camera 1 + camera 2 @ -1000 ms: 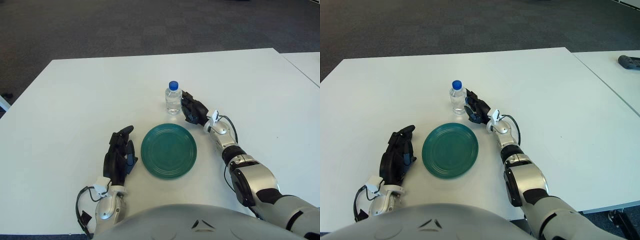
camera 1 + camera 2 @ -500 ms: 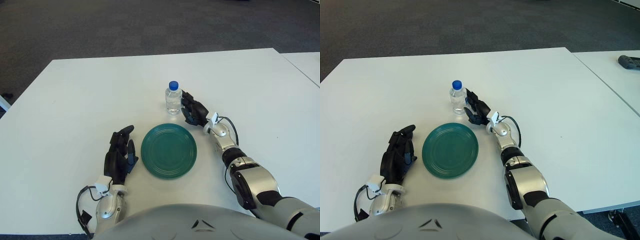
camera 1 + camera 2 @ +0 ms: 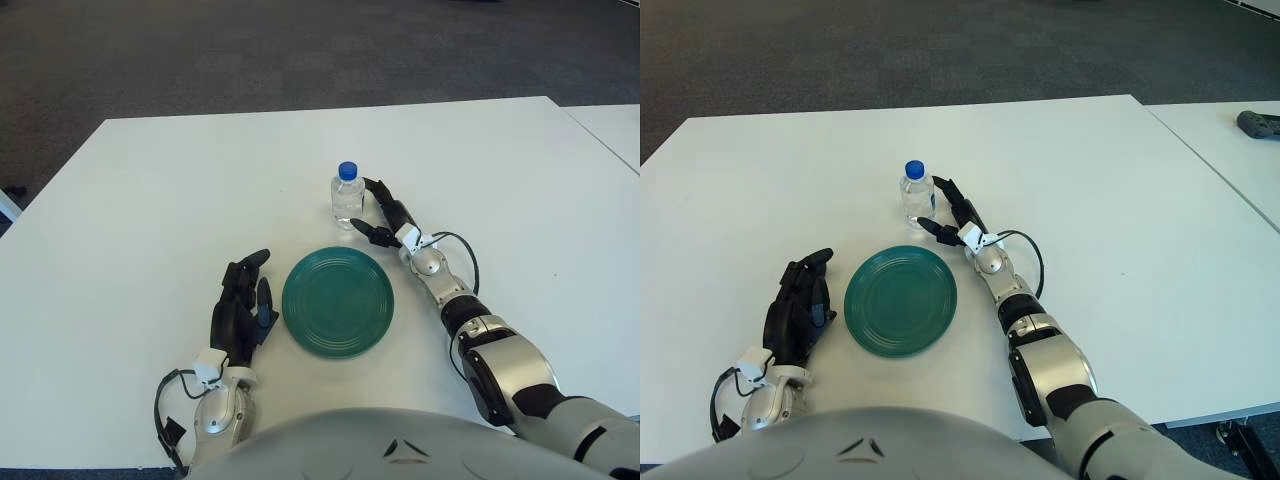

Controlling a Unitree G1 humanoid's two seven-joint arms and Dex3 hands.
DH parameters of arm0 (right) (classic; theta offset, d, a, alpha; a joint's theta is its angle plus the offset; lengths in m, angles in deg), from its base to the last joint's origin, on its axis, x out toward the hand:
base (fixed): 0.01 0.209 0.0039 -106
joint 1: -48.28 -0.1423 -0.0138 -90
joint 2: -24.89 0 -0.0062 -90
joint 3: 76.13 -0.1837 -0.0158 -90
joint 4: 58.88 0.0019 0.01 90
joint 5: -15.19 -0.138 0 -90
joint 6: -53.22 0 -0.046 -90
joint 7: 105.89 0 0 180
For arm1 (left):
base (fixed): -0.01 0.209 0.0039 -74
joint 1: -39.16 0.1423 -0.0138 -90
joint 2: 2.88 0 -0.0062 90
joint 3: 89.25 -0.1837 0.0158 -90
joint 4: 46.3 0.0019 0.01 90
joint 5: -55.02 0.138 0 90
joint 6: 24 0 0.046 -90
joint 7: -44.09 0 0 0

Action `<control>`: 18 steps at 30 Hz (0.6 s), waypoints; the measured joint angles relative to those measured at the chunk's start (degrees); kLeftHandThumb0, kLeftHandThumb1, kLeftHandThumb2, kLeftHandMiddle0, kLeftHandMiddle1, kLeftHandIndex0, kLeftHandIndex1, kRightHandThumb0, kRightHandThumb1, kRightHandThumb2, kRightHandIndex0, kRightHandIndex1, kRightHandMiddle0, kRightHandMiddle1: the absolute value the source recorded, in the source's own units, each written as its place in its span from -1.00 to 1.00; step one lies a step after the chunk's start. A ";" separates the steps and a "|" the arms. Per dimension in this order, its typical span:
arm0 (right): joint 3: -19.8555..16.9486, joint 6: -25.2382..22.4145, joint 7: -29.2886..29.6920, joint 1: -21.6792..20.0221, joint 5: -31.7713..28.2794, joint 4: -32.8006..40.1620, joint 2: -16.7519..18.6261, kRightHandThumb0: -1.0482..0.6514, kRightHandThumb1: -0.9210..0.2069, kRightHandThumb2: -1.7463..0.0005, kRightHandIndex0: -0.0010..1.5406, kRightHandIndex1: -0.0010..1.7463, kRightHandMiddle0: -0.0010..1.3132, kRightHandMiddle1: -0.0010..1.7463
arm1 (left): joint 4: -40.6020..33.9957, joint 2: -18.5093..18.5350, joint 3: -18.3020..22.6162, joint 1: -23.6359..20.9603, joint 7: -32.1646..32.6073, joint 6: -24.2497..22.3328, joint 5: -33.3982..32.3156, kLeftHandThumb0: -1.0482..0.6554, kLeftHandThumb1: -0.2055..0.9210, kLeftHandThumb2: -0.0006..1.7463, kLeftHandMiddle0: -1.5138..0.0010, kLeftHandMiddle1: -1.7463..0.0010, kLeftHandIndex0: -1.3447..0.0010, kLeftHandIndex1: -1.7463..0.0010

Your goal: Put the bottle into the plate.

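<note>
A small clear bottle (image 3: pixel 347 198) with a blue cap stands upright on the white table (image 3: pixel 150 200), just behind a round green plate (image 3: pixel 338 303). My right hand (image 3: pixel 378 222) is right beside the bottle on its right, fingers spread open around its lower part without closing on it. It also shows in the right eye view (image 3: pixel 948 213). My left hand (image 3: pixel 240 310) rests on the table left of the plate, fingers relaxed and holding nothing.
A second white table (image 3: pixel 1240 160) stands to the right with a dark object (image 3: pixel 1260 123) on it. Dark carpet lies beyond the table's far edge.
My right hand has closed its fingers slightly and slid closer to the bottle. The bottle, the plate and my left hand have not moved.
</note>
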State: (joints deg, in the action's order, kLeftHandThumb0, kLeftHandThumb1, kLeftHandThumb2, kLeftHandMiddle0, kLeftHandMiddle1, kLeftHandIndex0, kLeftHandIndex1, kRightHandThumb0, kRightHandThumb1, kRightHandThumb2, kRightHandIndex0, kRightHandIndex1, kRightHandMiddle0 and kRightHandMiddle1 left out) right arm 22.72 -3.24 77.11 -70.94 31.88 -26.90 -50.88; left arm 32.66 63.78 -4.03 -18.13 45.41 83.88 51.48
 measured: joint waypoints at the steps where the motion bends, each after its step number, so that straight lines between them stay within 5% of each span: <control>1: 0.00 -0.57 0.13 0.06 0.00 0.36 0.00 -1.00 -1.00 0.76 -0.82 0.20 -1.00 0.46 | -0.01 0.00 -0.02 0.01 0.00 0.00 -0.01 -0.61 1.00 -0.17 0.32 0.48 0.69 -0.10; 3: -0.02 -1.78 0.54 0.17 0.00 1.13 0.00 -0.98 -1.00 0.79 -0.75 0.64 -1.00 0.74 | -0.04 -0.04 -0.11 0.05 0.00 0.00 -0.05 -0.61 1.00 -0.18 0.32 0.48 0.69 -0.10; 6: -0.01 -3.67 2.11 0.35 0.13 2.69 0.06 -0.93 -1.00 0.82 -0.59 0.88 -1.00 0.92 | -0.05 -0.16 -0.24 0.06 0.01 0.00 -0.13 -0.61 1.00 -0.19 0.32 0.49 0.69 -0.10; 18: 0.61 -8.71 7.11 0.69 0.79 6.06 0.14 -0.77 -1.00 0.90 -0.10 1.00 -0.66 1.00 | -0.04 -0.34 -0.43 0.11 0.05 0.07 -0.10 -0.61 1.00 -0.18 0.33 0.49 0.71 -0.10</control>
State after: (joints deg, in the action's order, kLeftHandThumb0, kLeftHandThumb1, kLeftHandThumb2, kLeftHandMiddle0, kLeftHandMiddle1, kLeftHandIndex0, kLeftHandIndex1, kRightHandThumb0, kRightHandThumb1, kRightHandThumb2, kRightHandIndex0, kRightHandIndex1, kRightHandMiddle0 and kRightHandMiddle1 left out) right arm 23.33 -11.95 84.22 -70.25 32.67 -20.84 -50.74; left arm 32.62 63.44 -4.46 -18.02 45.46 83.95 51.37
